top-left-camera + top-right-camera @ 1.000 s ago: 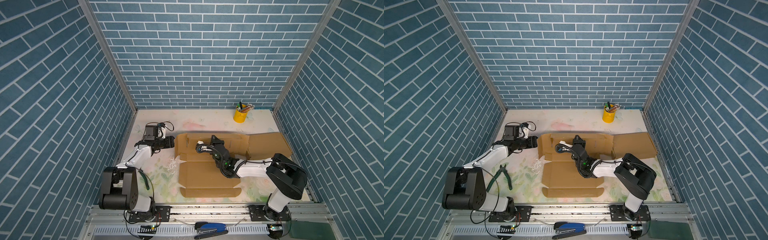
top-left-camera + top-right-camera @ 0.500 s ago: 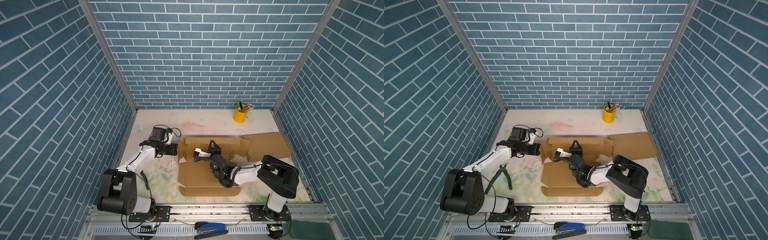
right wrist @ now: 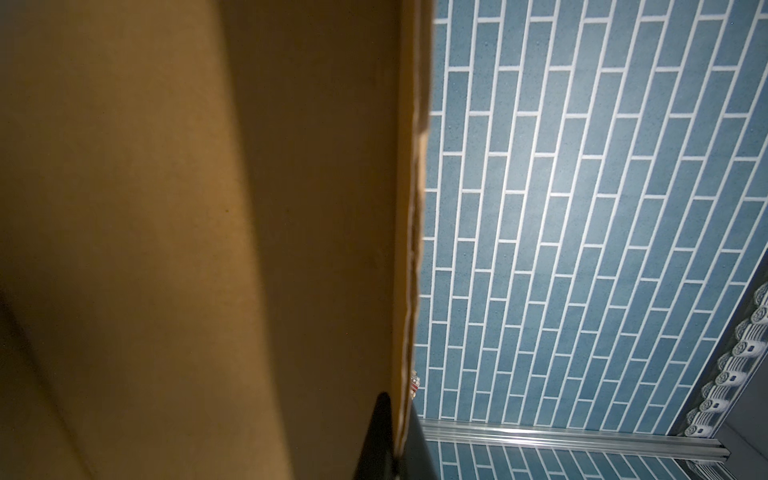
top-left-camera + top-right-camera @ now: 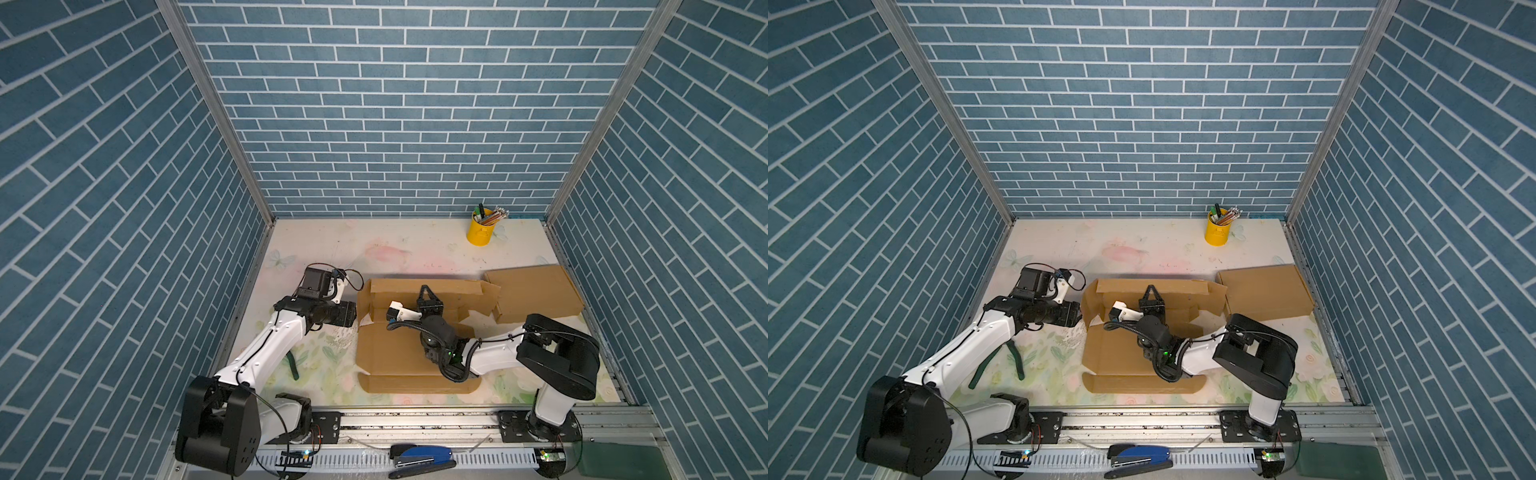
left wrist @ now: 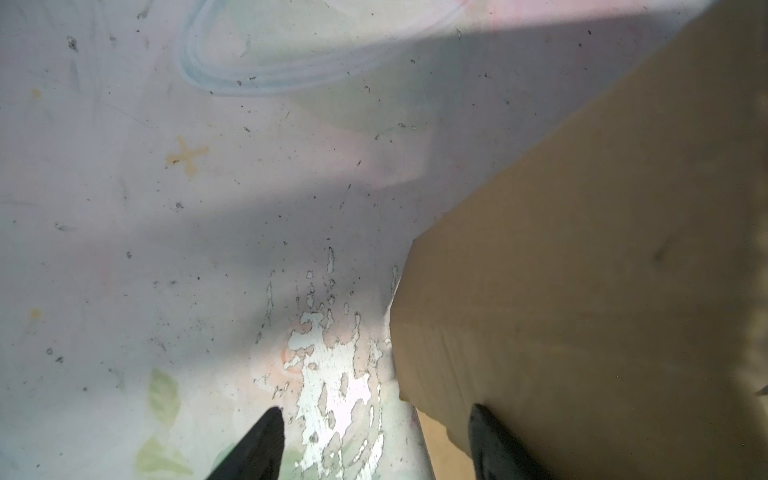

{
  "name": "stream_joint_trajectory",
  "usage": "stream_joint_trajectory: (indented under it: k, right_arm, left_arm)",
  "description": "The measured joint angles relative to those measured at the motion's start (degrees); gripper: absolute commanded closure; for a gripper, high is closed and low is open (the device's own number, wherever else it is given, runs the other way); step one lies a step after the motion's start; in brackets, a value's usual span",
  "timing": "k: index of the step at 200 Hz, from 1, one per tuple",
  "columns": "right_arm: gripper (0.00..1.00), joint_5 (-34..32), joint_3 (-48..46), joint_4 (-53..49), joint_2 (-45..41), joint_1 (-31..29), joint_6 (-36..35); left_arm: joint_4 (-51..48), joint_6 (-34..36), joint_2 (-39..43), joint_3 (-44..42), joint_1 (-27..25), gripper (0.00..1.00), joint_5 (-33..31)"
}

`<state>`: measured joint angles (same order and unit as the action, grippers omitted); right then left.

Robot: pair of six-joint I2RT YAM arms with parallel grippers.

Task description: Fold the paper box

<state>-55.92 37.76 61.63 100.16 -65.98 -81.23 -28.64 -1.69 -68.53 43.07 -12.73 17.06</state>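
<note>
The brown paper box (image 4: 390, 357) (image 4: 1117, 353) lies partly folded mid-table, its back wall standing and its front flap flat. My right gripper (image 4: 424, 287) (image 4: 1150, 287) reaches up from inside the box and is shut on the back wall's top edge. In the right wrist view, the right gripper (image 3: 400, 440) pinches that cardboard wall (image 3: 208, 208) between both fingers. My left gripper (image 4: 354, 320) (image 4: 1078, 318) sits at the box's raised left flap. The left wrist view shows the left gripper (image 5: 376, 436) open, one finger over the flap (image 5: 582, 291) and the other over the mat.
A second brown cardboard box (image 4: 536, 295) (image 4: 1264, 293) lies at the right, just behind the right arm. A yellow pencil cup (image 4: 478, 232) stands at the back right. Green-handled pliers (image 4: 1013, 353) lie under the left arm. A blue stapler (image 4: 422, 457) rests on the front rail.
The right gripper has drawn the box's back wall slightly toward me. The left gripper has moved back toward me beside the box's left flap.
</note>
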Motion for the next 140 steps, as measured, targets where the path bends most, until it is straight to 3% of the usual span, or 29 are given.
stream_joint_trajectory:
  k: [46,84,113,140]
  right_arm:
    - [1.0,-0.46,-0.02,-1.6,-0.68,0.2,0.44]
    - [1.0,-0.85,-0.02,-3.21,-1.05,0.39,2.01]
    - [1.0,-0.85,-0.02,-4.68,-1.68,0.74,3.48]
    - [1.0,-0.44,-0.11,-6.73,-2.75,0.72,4.94]
  left_arm:
    - [3.34,1.53,0.33,0.0,0.0,0.24,5.2]
    - [3.65,2.43,-4.66,3.04,0.0,0.25,9.01]
    - [1.86,1.51,-5.81,5.42,0.09,0.25,7.32]
    - [-0.48,-2.89,0.02,4.28,2.12,0.27,3.82]
